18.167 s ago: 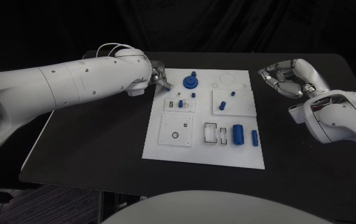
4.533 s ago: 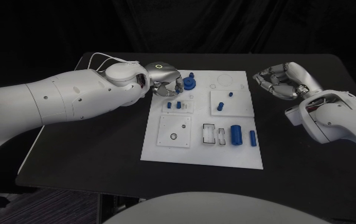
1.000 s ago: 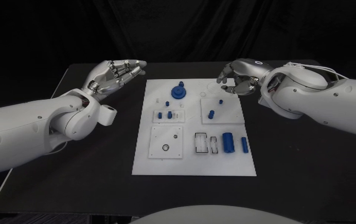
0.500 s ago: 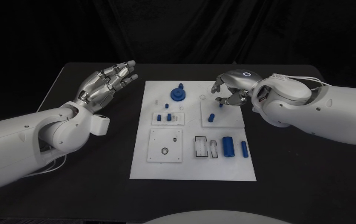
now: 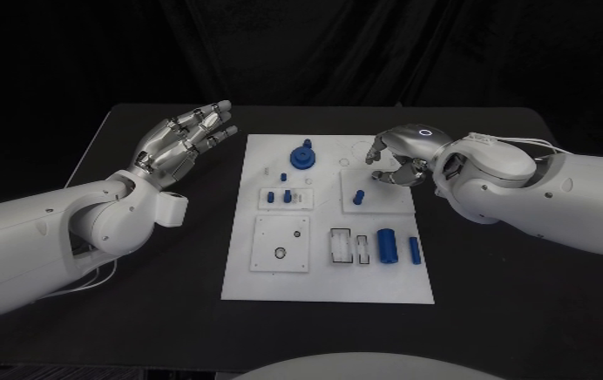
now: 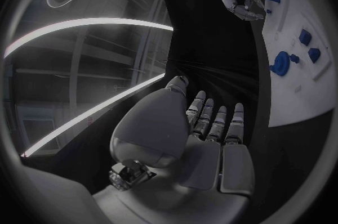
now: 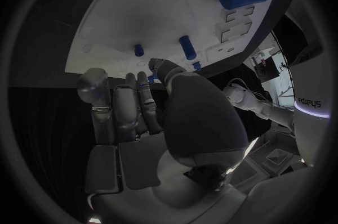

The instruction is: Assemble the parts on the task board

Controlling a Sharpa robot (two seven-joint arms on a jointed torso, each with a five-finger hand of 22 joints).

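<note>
On the black table (image 5: 151,310) the white task board (image 5: 329,286) lies between the two arms, its blue parts spread over it: a round knobbed part (image 5: 301,157) near the far edge, two short pegs (image 5: 287,195) standing in a small plate left of centre, another peg (image 5: 360,195) on the plate to their right, and a thick cylinder (image 5: 387,244) with a slimmer one (image 5: 414,251) beside it toward the near right. The right hand (image 5: 400,159) hangs over the board's far right corner, fingers curled downward just above the right-hand plate; the head view shows the fingertips apart with nothing between them, and the right wrist view shows only bent fingers (image 7: 120,108) over the white surface. Compared with half a second ago, that hand sits slightly farther right and lower over the same corner, while a second ago it was higher and nearer the board's far edge. The left hand (image 5: 184,139) is held up off the board's left side, palm flat and fingers spread, holding nothing; the left wrist view shows its fingers (image 6: 213,122) straight and apart. It has barely moved in the last half second, though earlier it was down over the board beside the knobbed part. All parts lie where they did a second ago.
</note>
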